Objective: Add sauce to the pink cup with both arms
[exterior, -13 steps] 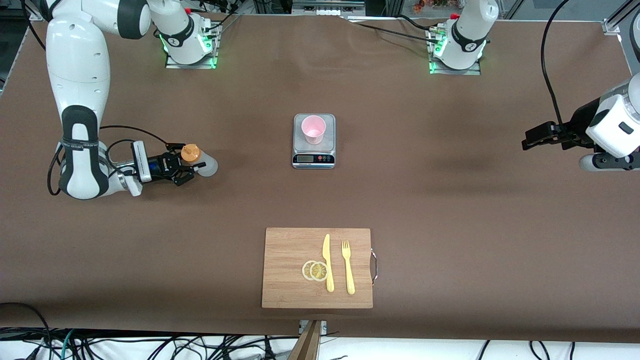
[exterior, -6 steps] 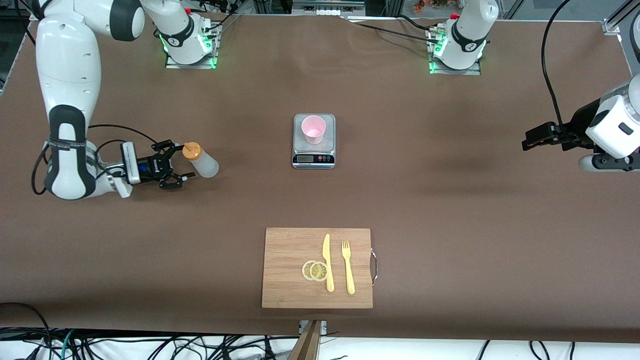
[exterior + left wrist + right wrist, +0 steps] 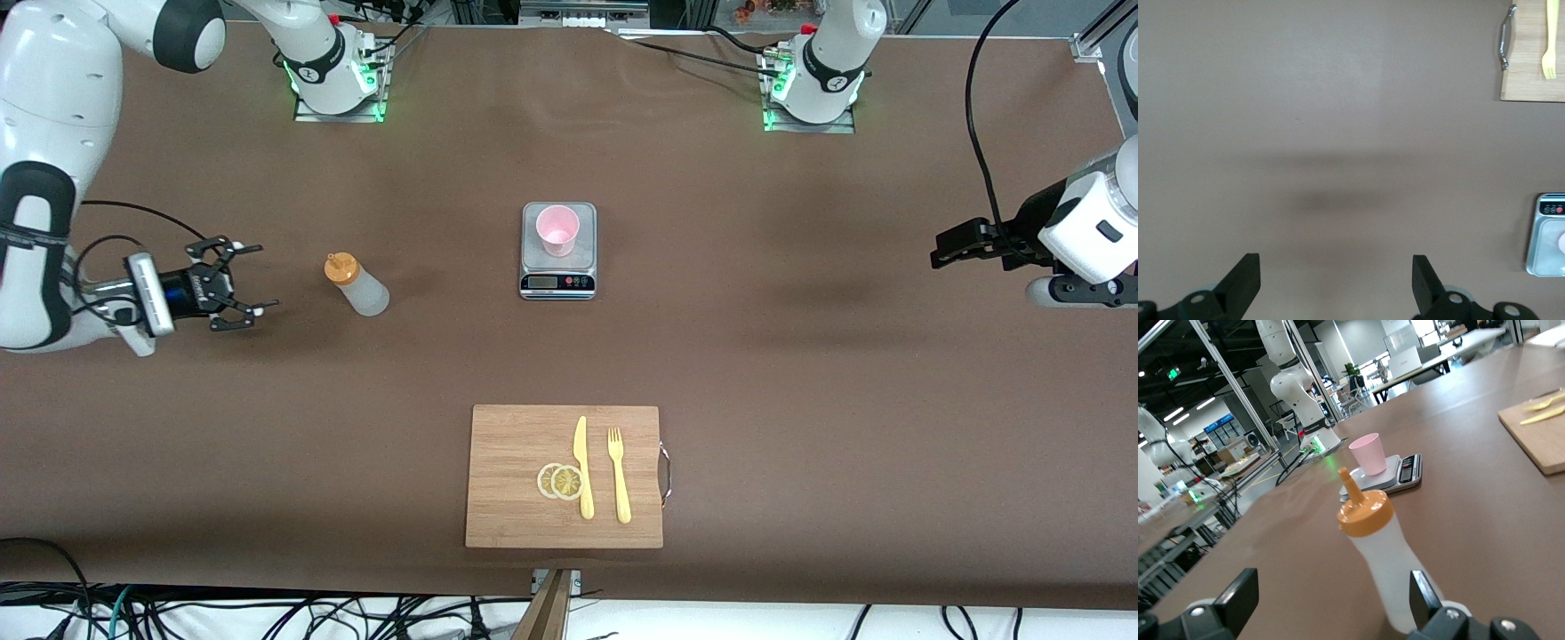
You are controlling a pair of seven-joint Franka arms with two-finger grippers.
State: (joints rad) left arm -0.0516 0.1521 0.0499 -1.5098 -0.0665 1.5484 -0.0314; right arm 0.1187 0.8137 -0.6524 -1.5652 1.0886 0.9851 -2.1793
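The sauce bottle point(image 3: 356, 284), whitish with an orange nozzle cap, stands upright on the brown table toward the right arm's end. It also shows in the right wrist view point(image 3: 1385, 560). My right gripper point(image 3: 258, 277) is open and empty, apart from the bottle, level with it toward the right arm's end; its own view shows it too point(image 3: 1331, 600). The pink cup point(image 3: 557, 229) stands on a small scale point(image 3: 557, 283) at mid-table and shows in the right wrist view point(image 3: 1368, 453). My left gripper point(image 3: 938, 249) waits open and empty point(image 3: 1336, 287) over the left arm's end.
A wooden cutting board point(image 3: 516, 480) lies nearer the front camera than the scale, with lemon slices point(image 3: 560, 481), a yellow knife point(image 3: 582, 467) and a yellow fork point(image 3: 619, 476) on it. The two arm bases point(image 3: 333, 84) stand along the table's edge farthest from the front camera.
My right gripper has drawn back from the sauce bottle toward the right arm's end of the table. The bottle stays standing. The left arm has not moved.
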